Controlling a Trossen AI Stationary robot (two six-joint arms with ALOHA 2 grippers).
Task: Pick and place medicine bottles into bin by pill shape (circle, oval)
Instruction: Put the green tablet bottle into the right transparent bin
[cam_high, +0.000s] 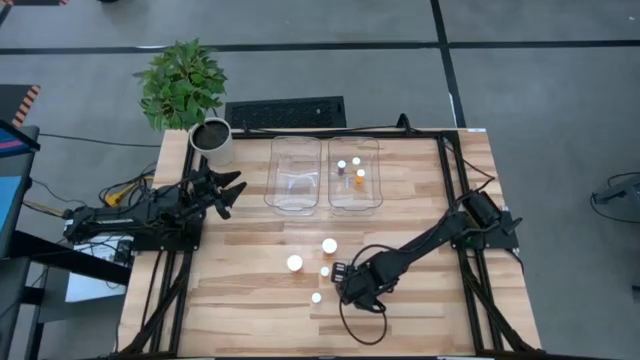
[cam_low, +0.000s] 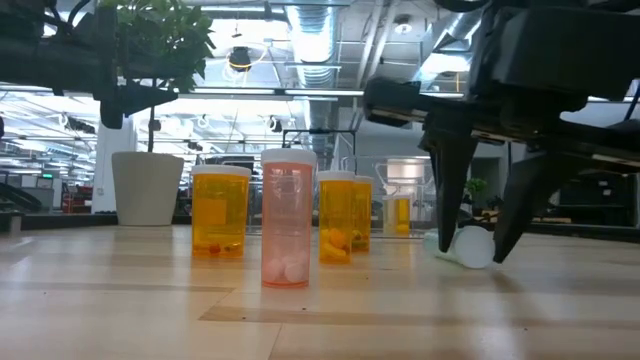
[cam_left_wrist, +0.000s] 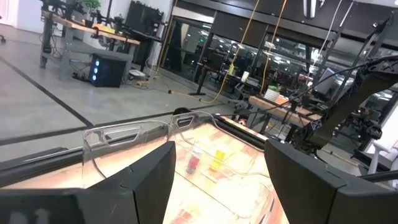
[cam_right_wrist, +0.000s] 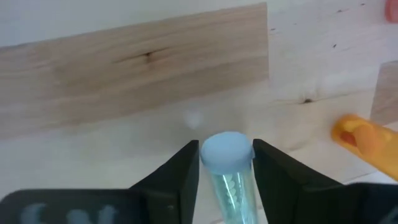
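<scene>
**Green bottle lying between the right tool's fingers**

Bottle (cam_right_wrist: 227, 163) with a green body and white cap lies on its side on the worktop (cam_high: 250, 300); we see the right tool (cam_right_wrist: 226, 163) set around it, fingers just beside the cap on both sides, though we cannot tell whether they grip. Three orange bottles and a pink one stand nearby, the pink one holding white pills. Our left tool (cam_high: 228, 190) hangs released beside two clear bins (cam_high: 294, 174).
</scene>
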